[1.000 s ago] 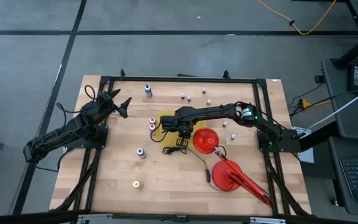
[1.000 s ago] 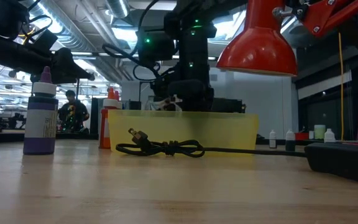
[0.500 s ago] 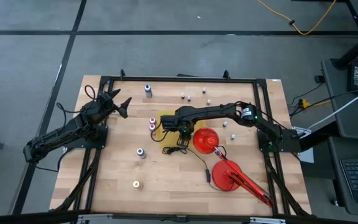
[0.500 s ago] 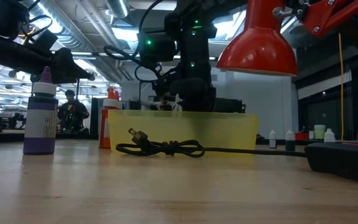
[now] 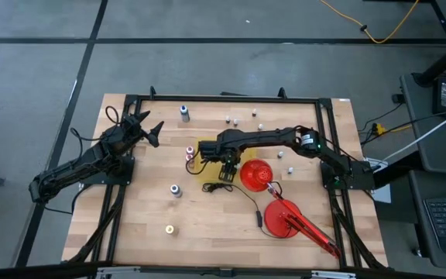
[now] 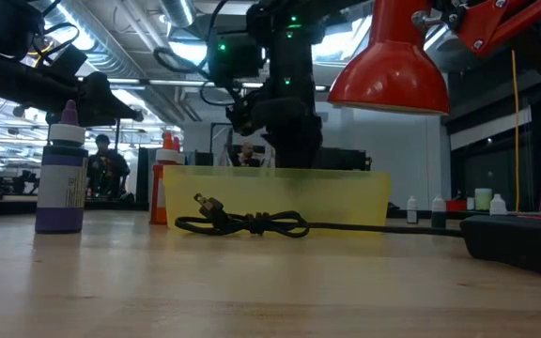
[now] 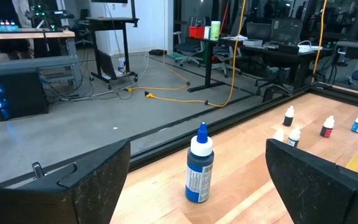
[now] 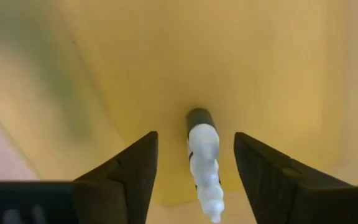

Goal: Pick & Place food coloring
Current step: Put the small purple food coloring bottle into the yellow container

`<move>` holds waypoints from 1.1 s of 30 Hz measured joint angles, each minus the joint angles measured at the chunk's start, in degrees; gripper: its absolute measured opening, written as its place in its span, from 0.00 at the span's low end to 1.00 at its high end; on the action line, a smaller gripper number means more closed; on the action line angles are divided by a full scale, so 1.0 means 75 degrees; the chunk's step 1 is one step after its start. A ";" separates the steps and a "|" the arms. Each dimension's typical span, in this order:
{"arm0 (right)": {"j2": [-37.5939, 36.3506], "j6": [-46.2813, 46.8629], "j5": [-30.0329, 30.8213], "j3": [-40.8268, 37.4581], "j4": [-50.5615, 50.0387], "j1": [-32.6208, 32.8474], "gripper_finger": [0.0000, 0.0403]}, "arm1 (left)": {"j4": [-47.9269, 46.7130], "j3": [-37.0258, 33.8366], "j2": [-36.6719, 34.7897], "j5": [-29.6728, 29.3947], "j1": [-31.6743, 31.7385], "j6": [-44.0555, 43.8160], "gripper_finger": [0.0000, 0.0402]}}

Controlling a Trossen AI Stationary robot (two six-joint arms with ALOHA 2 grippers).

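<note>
A robotics lab: exposed ceiling ducts, desks with monitors, cables across concrete floor.

A pale wooden bench stands on a grey floor crossed by dark seams. A yellow cable trails over the floor at the far side. Beyond the bench, desks carry monitors, a dark cart stands near, and ceiling ducts run under bright strip lights. A seated person works far off.
</note>
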 joint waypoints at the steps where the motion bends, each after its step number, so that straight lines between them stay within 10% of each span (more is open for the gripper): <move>1: 0.0000 0.0002 0.0051 0.0083 -0.0071 -0.0017 0.55 | 0.0000 -0.0002 0.0001 0.0001 -0.0002 0.0000 0.90; 14: -0.1627 0.1359 0.1558 -0.0288 -0.0097 -0.0792 0.68 | 0.0000 -0.0002 0.0002 0.0001 0.0000 0.0000 0.91; 33: -0.7305 0.2888 0.1589 -0.6796 0.1599 -0.1377 0.73 | 0.0000 -0.0001 0.0001 0.0001 0.0000 0.0000 0.90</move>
